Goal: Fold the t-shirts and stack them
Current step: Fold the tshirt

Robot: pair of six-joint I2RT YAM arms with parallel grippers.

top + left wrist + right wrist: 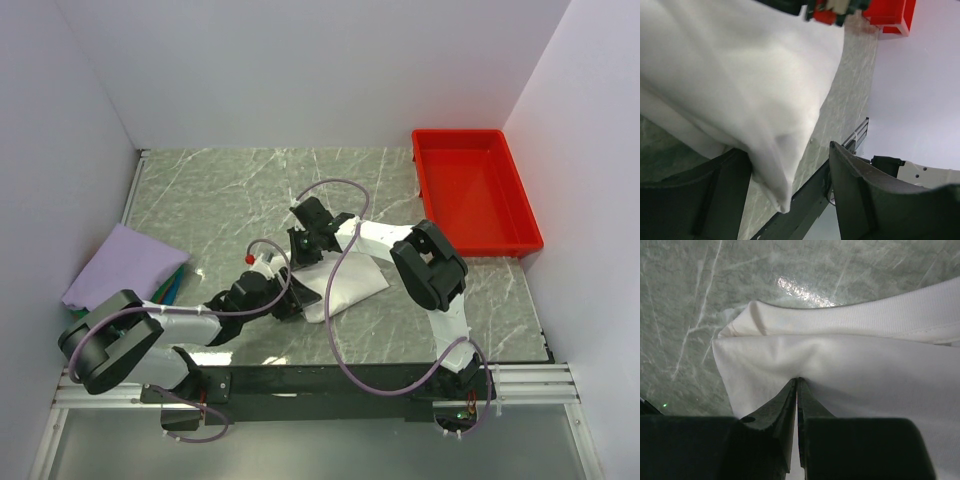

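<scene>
A white t-shirt (350,282) lies partly folded in the middle of the marble table. My right gripper (798,381) is shut on a pinched fold of its cloth, just below the ribbed collar (865,315); in the top view this gripper (306,240) is at the shirt's far left edge. My left gripper (790,186) stands open at the shirt's near left corner (777,192), which hangs loose between the fingers (875,195) without being pinched. Seen from above, the left gripper (288,300) is low beside the shirt. The shirt's print is hidden. A folded lavender t-shirt (125,262) tops a stack at the left, with green and blue edges (176,285) showing beneath it.
A red plastic tray (470,190) stands at the back right against the wall, also seen in the left wrist view (892,15). White walls close in three sides. A purple cable (335,300) loops over the shirt. The table's near edge has a metal rail (520,378).
</scene>
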